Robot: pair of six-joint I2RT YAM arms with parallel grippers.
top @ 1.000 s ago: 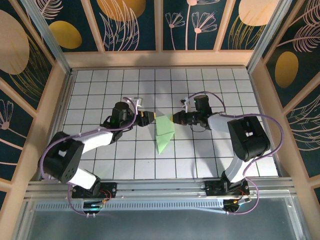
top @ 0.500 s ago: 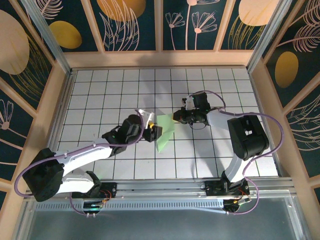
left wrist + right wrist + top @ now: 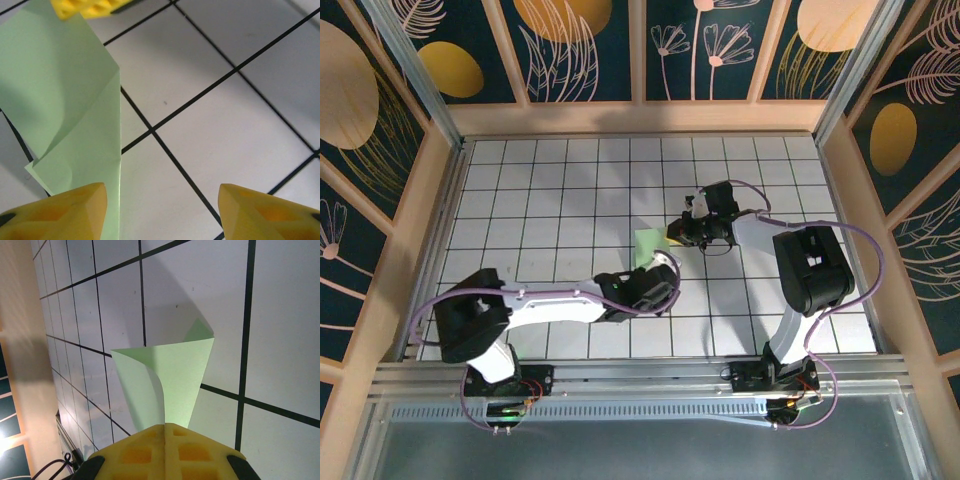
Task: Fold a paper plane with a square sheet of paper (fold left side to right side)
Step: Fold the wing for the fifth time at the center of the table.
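Observation:
The sheet of paper (image 3: pixel 645 243) is a pale green creased wedge near the table's middle, its near end hidden under my left arm. My right gripper (image 3: pixel 673 232) is shut on its right corner. In the right wrist view the paper (image 3: pixel 175 375) rises curled from the closed yellow fingertips (image 3: pixel 165 430). My left gripper (image 3: pixel 651 274) hovers over the near end, open. In the left wrist view the paper (image 3: pixel 65 90) lies at the left; one finger (image 3: pixel 65 212) overlaps its edge, the other finger (image 3: pixel 270 212) is over bare tile. Whether the left finger touches the paper is unclear.
The white gridded table (image 3: pixel 550 190) is boxed in by wooden walls (image 3: pixel 420 220). The left arm (image 3: pixel 550 300) stretches low across the near rows. The right arm's elbow (image 3: pixel 810 265) stands at the right.
My left arm swung from the paper's left side down to its near end, now covering the lower part. The right gripper kept its hold on the paper, whose free flap now curls up.

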